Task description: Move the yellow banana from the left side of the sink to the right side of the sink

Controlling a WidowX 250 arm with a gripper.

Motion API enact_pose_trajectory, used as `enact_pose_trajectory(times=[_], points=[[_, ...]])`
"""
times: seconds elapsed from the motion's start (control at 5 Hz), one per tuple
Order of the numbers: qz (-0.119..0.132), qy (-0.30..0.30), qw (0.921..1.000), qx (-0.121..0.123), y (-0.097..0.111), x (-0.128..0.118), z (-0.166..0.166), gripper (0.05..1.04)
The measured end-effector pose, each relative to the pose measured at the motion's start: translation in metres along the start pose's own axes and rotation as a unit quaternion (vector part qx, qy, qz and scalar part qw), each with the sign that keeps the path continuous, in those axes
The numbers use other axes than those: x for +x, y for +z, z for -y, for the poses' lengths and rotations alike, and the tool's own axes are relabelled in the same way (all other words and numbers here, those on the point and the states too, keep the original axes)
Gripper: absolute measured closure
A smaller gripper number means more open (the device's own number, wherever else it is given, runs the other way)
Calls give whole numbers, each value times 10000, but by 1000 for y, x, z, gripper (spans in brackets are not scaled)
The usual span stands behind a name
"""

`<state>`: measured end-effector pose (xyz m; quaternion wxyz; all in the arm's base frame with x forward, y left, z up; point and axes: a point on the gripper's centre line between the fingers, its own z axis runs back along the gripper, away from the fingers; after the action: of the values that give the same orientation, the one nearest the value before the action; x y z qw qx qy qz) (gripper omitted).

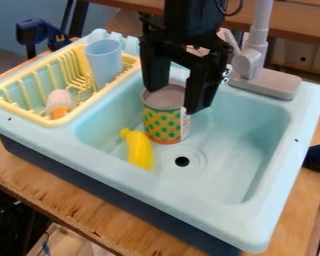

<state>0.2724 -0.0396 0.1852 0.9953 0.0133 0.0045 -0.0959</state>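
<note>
Our pincer (175,101) hangs over the sink basin with its two fingers spread well apart, one to each side of the top of a can (164,126). We see it unclenched, and we cannot tell whether either finger touches the can. The can stands upright on the basin floor, directly below the gap, its grey top showing between the fingers.

Going from left to right, we first see a pale yellow dish rack (22,110) set into the left part of the light blue toy sink (122,152). Near the rack's front lies a small whitish-pink and orange object (59,102); farther back, a light blue cup (104,62) stands upright. Inside the basin a yellow toy banana (140,150) lies just beside the can, on its left and toward us, its stem end pointing up and away from us.

The can's label (161,122) is yellow-orange with rows of green spots — a paler panel with small marks runs down its right side, too fine for us to read. To the right and in front of the can is the round, dark drain hole (182,161). Farther right, the grey faucet (266,85) rises from the sink's back rim — well apart from the banana.
</note>
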Motion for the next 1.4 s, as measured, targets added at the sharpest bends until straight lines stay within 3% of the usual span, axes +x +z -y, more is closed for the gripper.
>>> enact_pose_trajectory(times=[0.2, 0.4, 0.6, 0.8, 1.0, 1.4], points=[[-138, 42, 9999, 4, -7, -1, 0, 83], [-282, 775, 9957, 413, -17, -4, -11, 83], [-428, 1289, 9891, 574, -27, -12, -15, 83], [-499, 1582, 9844, 590, -40, -17, -17, 83], [-529, 2026, 9770, 400, -57, -23, -29, 83], [-390, 2006, 9785, 273, -71, -20, -43, 83]])
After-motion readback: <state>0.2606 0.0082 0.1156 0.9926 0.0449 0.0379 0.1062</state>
